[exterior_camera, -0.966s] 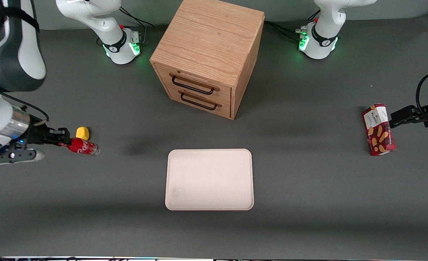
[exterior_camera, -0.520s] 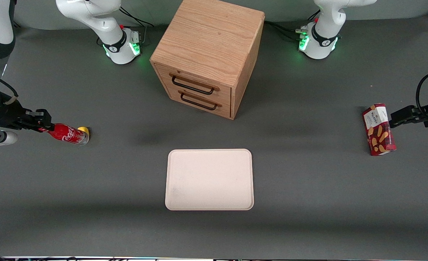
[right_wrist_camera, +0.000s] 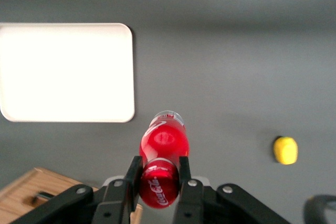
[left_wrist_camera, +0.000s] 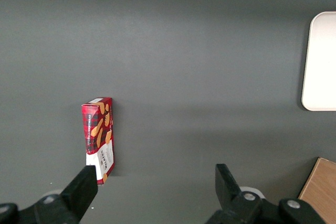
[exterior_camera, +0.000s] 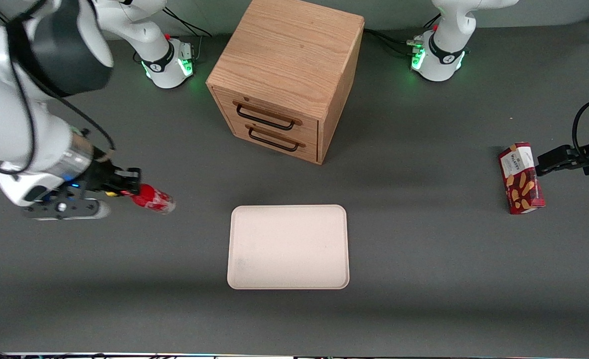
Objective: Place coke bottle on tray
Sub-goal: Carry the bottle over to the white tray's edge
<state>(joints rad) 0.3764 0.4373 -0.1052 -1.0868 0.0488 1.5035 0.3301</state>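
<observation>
My right gripper is shut on the cap end of the coke bottle, a small red bottle with a clear base. It holds the bottle upright above the table, base pointing down. The tray is a flat cream-pink rectangle in the table's middle, nearer the front camera than the drawer cabinet. The bottle is short of the tray's rim on the working arm's side. In the right wrist view the black fingers clamp the red cap of the coke bottle, with the gripper around it and the tray ahead.
A wooden two-drawer cabinet stands farther from the front camera than the tray. A yellow lump lies on the table near the working arm. A red biscuit box lies toward the parked arm's end, also in the left wrist view.
My gripper has carried the bottle away from the yellow lump and toward the tray. The arm has swung in over the table.
</observation>
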